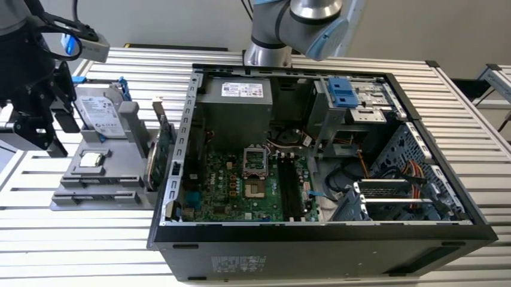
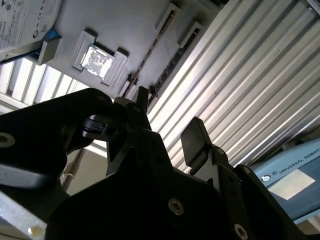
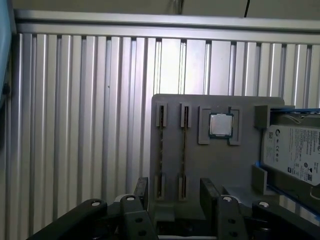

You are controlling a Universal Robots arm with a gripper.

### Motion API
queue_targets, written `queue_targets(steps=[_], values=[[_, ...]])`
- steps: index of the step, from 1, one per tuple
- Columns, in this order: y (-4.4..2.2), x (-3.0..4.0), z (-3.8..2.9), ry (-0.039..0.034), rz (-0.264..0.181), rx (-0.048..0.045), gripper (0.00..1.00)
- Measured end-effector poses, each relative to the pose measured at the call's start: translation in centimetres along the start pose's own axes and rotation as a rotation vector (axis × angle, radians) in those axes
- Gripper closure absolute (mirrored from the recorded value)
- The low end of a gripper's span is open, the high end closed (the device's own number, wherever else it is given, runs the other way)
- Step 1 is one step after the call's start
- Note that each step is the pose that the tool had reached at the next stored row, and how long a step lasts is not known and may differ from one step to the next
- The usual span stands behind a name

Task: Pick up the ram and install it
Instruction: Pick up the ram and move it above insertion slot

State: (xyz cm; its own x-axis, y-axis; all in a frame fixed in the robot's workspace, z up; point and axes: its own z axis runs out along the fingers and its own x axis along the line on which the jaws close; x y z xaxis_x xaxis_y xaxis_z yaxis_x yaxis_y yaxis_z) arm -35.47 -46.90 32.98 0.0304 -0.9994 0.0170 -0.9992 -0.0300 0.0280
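Two slim dark ram sticks (image 3: 161,150) (image 3: 184,151) stand on edge in slots of a grey holder (image 3: 240,165); they appear in both wrist views, one as a dark strip (image 2: 150,57). My gripper (image 3: 176,195) hangs above the holder's near end, open, its two black fingers (image 3: 142,192) apart with nothing between them and clear of the sticks. In the exterior view the gripper (image 1: 54,140) hovers at the left, just beside the holder (image 1: 104,197). Long black memory slots (image 1: 291,185) lie on the motherboard inside the open computer case (image 1: 319,236).
On the holder also sit a silver processor chip (image 3: 220,125) and a hard drive in a blue frame (image 3: 295,155). A green expansion card (image 1: 165,149) stands between holder and case. The ribbed metal table (image 3: 75,125) runs around everything. The arm's base (image 1: 267,54) rises behind the case.
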Motion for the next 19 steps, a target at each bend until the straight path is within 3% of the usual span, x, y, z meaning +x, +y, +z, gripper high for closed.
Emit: queue_targets(steps=[19], values=[[-0.02,-0.01,0.66,0.0,0.0,0.0,0.0]])
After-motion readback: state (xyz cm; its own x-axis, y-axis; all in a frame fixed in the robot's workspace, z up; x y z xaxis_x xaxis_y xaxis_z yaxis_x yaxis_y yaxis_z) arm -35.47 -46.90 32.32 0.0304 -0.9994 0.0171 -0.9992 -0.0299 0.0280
